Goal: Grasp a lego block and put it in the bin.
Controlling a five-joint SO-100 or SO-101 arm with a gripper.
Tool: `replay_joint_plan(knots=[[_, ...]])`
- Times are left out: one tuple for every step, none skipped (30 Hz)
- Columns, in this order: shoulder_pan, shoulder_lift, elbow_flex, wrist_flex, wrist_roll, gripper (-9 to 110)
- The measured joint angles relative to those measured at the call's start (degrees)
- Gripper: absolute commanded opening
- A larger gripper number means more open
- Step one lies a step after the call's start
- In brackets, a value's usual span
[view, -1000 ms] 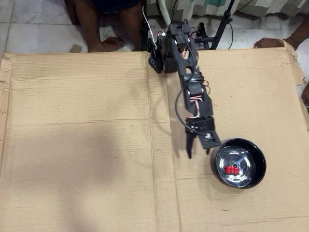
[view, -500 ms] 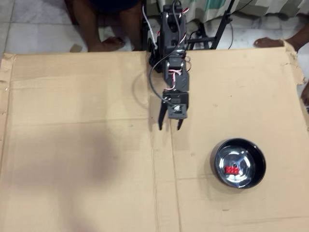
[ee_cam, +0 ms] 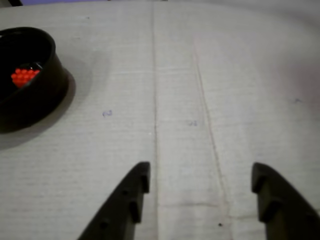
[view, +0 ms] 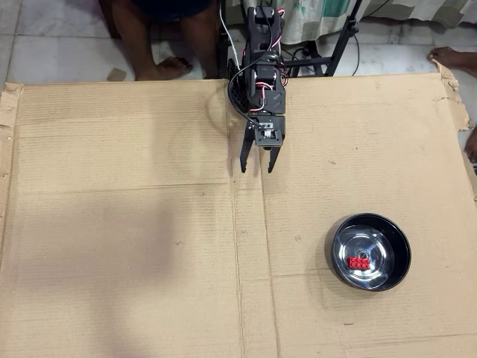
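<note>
Gripper [view: 256,168] fingers stand apart and hold nothing, their tips over bare cardboard [view: 127,224] near the top middle of the overhead view. From the wrist, the gripper [ee_cam: 200,175] shows as two dark fingers rising from the bottom edge, one at lower left [ee_cam: 131,192] and one at lower right [ee_cam: 270,197], with plain cardboard [ee_cam: 225,90] and its long creases visible in the gap between them.

Brick [view: 358,262], small and red with studs up, lies inside the bowl [view: 402,242], resting on the shiny bottom a little left of centre in the overhead view. That bowl sits on the cardboard at lower right in that view, well apart from the gripper. Seen from the wrist, the bowl [ee_cam: 45,90] is at the upper left, its dark outer wall facing the camera and partly cut by the left edge, and the brick [ee_cam: 24,76] shows as a bright red-orange patch inside it.

Arm [view: 261,67] reaches down from the top edge of the overhead view, folded close to its base, with wires looping along it. Bare legs [view: 149,37] of a person stand on the tiled floor just beyond the cardboard's top edge
</note>
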Motion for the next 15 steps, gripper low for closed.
replay_joint_plan(knots=[[-0.1,2.1,1.8,0.1,-0.7,23],[-0.1,4.0,3.6,0.2,-1.1,23],[-0.5,5.4,4.7,0.2,-1.2,23],[-1.2,7.1,5.7,0.2,-1.1,23],[-2.1,8.5,6.5,0.2,-1.8,23],[-2.8,9.7,7.4,0.2,-1.8,23],[-3.1,10.7,8.1,0.2,-1.8,23],[-3.1,11.7,8.6,0.2,-1.8,23],[-3.6,12.6,9.5,0.2,-1.7,23],[-4.5,13.3,10.2,0.2,-1.8,23],[-5.0,14.2,11.0,0.2,-1.8,23],[-5.1,14.9,11.2,0.2,-1.9,23],[-4.8,15.8,11.2,0.2,-2.4,23],[-4.7,16.4,11.5,0.2,-3.8,22],[-4.7,16.9,11.7,0.3,-5.4,20]])
